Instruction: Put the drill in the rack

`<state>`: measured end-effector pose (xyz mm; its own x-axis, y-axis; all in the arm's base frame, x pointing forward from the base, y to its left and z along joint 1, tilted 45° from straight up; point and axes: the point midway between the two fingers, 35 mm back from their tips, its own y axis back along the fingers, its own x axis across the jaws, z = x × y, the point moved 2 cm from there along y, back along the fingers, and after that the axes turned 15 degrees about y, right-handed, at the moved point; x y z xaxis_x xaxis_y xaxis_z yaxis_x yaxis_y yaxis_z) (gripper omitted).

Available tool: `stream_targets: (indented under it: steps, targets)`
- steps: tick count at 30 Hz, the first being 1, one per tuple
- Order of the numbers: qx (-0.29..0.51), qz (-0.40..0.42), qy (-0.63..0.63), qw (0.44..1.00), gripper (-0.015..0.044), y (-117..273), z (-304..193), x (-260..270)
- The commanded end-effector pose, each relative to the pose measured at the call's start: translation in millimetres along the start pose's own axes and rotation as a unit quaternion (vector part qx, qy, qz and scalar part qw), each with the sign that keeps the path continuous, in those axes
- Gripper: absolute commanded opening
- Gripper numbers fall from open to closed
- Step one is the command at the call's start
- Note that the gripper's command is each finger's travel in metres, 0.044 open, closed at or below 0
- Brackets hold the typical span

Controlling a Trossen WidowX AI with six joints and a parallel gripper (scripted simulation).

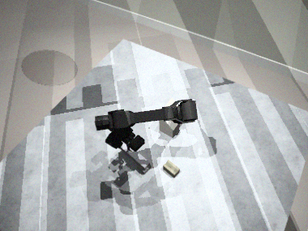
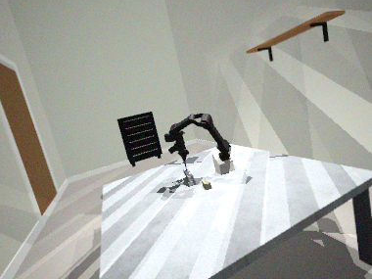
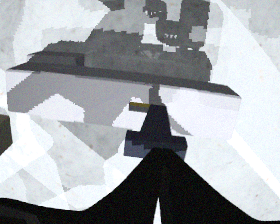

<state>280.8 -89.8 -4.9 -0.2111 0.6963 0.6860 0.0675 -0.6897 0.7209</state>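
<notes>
A long grey-white holder (image 1: 138,163) (image 2: 190,178) (image 3: 55,97) lies on the table. A dark blue T-shaped piece (image 3: 156,132), with a wide end towards the fingers and a narrow neck, shows at its near side in the wrist view. A small yellow strip (image 3: 139,105) shows beside the neck. Which of these is key or drill I cannot tell. My gripper (image 3: 160,156) (image 2: 185,162) is shut and empty, its tips at the wide end of the blue piece; contact is unclear. A pale yellow grooved block (image 1: 171,168) (image 2: 207,184), seemingly the rack, lies beside the holder.
The arm's base stands on a pale block (image 1: 169,129) (image 2: 223,165) behind the holder. A dark corner (image 3: 4,134) shows at the wrist view's left edge. Striped shadows cross the table (image 2: 245,216). A black slatted panel (image 2: 140,138) and a wall shelf (image 2: 294,31) are beyond it.
</notes>
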Motion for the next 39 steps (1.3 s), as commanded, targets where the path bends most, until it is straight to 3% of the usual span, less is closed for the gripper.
stream_targets:
  steps: [1,39]
  targets:
    - [0.0,0.004,-0.004,1.0,0.0,-6.5,-0.2,2.4]
    - [0.0,0.005,-0.004,1.0,0.0,-20.1,-2.7,1.5]
